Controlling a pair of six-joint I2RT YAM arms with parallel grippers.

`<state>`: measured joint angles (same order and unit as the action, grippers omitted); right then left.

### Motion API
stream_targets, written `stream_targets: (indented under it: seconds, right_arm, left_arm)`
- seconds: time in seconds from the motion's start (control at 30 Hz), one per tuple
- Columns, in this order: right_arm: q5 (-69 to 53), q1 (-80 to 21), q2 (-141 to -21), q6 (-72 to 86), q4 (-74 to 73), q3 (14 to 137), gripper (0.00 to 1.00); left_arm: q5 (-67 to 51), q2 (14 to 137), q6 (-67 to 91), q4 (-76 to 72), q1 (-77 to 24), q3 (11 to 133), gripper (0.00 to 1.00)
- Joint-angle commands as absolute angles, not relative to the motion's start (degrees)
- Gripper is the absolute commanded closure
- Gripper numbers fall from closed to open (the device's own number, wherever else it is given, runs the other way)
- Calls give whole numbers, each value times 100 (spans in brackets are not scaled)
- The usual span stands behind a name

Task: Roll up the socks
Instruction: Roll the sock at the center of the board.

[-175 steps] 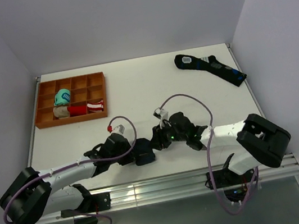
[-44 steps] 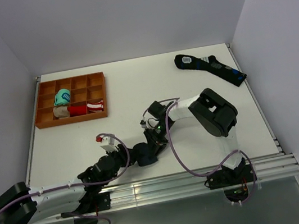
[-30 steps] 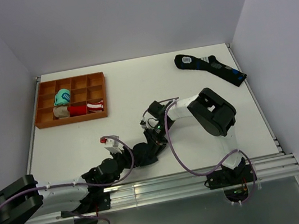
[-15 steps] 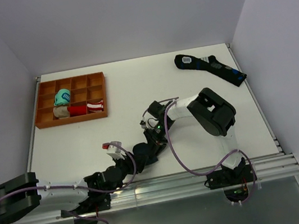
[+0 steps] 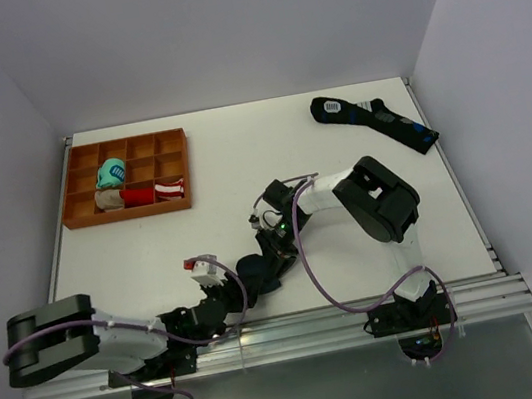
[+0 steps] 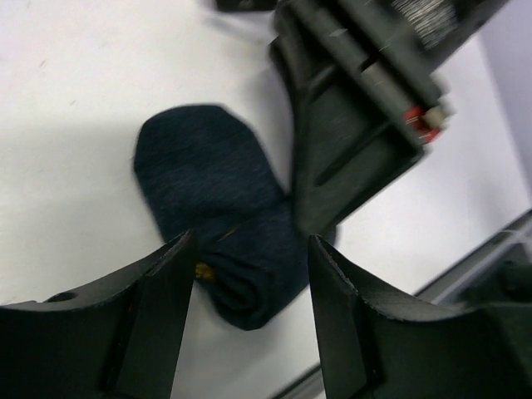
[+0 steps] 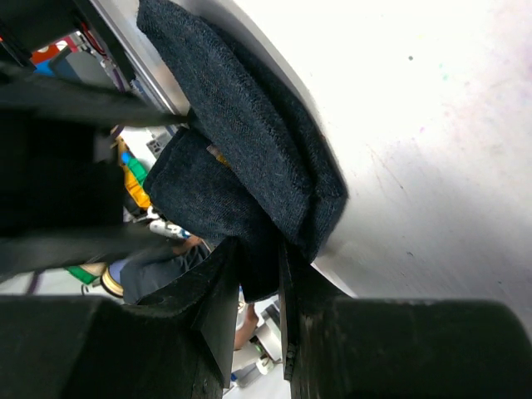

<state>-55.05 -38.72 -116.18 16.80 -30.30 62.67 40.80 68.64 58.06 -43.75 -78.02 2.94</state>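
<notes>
Looking down from above, there is a white table [image 5: 238,153] with plain pale walls [image 5: 218,25] on three sides. A metal rail [image 5: 317,328] runs along the near edge, where the two arms are fixed. At the far left sits an orange tray [image 5: 184,172] with little boxes in it. Three rolled bundles lie in the tray: one teal, one beige and one red and white. A long dark sock [image 5: 375,121] with blue marks lies flat by the far right corner, well away from both arms.

The socks [image 5: 258,274] are dark navy and lie on the table near the front edge, about in the middle. They are partly rolled up, with one flat end on the table.

The right fingers [image 5: 272,249] reach down onto the socks from the far side. In the right wrist view they are almost closed and pinch a fold of the socks [image 7: 249,141] between them.

The left fingers [image 5: 232,291] come in low from the near left. In the left wrist view they stand wide apart, and the rolled end of the socks [image 6: 224,224] lies between their tips. I cannot tell if they touch it.
</notes>
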Motion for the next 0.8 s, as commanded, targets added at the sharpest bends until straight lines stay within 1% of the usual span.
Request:
stream_targets:
  seconds: [0.0, 0.1, 0.17, 0.33, 0.4, 0.47, 0.6, 0.63, 0.7, 0.77]
  right_arm:
    - [-4421, -3867, -11830, 1397, -3190, 6056, 87]
    - [-4421, -3858, -11804, 1380, -3164, 6021, 87]
    - [-4421, -3858, -11795, 1362, -3155, 5977, 87]
    - [-4412, -3858, -11769, 1371, -3146, 5941, 88]
    - [-4412, -3858, -11769, 1371, -3146, 5950, 88]
    - [-4421, -3858, -11769, 1354, -3138, 5950, 88]
    - [-4421, -3858, -11769, 1380, -3094, 5915, 88]
    - [-4430, -3858, -11769, 1380, -3085, 5915, 88]
    - [-4438, -3858, -11760, 1389, -3085, 5915, 88]
    - [-4447, -3858, -11760, 1380, -3102, 5924, 88]
  left_arm:
    - [4227, 7487, 6108, -5149, -7884, -931, 39]
    - [4236, 8006, 6100, -5895, -7963, -984, 40]
    - [4219, 8234, 6126, -5959, -7989, -923, 40]
    - [4236, 8324, 6204, -6599, -8068, -1168, 41]
    - [4298, 8105, 6223, -6243, -8095, -1160, 42]
    - [4333, 7605, 6257, -5847, -8165, -1169, 41]
    - [4517, 6559, 6459, -4400, -8200, -1099, 41]
    - [4535, 6270, 6495, -4238, -8218, -1099, 40]
    - [4526, 6161, 6469, -4001, -8244, -1055, 41]
    - [4597, 6318, 6635, -3859, -8314, -932, 41]
